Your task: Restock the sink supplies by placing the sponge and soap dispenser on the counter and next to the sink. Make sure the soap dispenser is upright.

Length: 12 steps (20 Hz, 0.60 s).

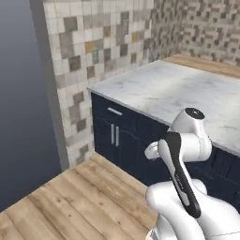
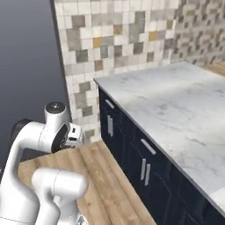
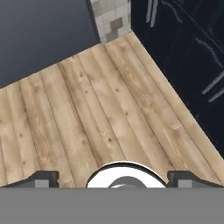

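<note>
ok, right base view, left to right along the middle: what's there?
Arm → wood floor → navy cabinets → counter.

Mosaic tile wall (image 1: 101, 42), plank wood floor (image 3: 109, 118), navy cabinets (image 2: 140, 162)

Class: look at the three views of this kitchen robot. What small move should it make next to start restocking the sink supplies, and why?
Probably turn the base to search along the counter. The hand is open, holds nothing and points down at the wooden floor beside the navy cabinets.
</note>
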{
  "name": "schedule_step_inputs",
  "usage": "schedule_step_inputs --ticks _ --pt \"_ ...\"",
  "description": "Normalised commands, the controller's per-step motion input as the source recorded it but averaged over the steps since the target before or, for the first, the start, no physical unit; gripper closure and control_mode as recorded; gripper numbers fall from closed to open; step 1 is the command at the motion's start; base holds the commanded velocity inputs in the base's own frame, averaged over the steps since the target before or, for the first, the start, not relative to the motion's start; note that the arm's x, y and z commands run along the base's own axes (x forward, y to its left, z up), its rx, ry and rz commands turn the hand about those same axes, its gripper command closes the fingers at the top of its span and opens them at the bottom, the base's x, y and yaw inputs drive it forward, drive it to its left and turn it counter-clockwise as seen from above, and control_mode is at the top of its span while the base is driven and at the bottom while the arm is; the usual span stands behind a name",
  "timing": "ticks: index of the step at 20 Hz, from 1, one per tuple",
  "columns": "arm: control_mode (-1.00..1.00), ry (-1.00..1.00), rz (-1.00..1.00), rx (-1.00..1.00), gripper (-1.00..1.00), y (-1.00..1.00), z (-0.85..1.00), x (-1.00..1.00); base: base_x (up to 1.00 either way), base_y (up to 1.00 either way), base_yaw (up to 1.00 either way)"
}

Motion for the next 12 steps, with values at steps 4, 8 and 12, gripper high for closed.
schedule_step_inputs --ticks 4,8,12 --pt "1.0 0.0 0.0 0.0 -1.0 0.0 0.0 0.0 -0.18 0.67 0.81" --pt "1.0 0.0 0.0 0.0 -1.0 0.0 0.0 0.0 -0.17 0.65 0.81" --pt "1.0 0.0 0.0 0.0 -1.0 0.0 0.0 0.0 -0.15 0.65 0.81"
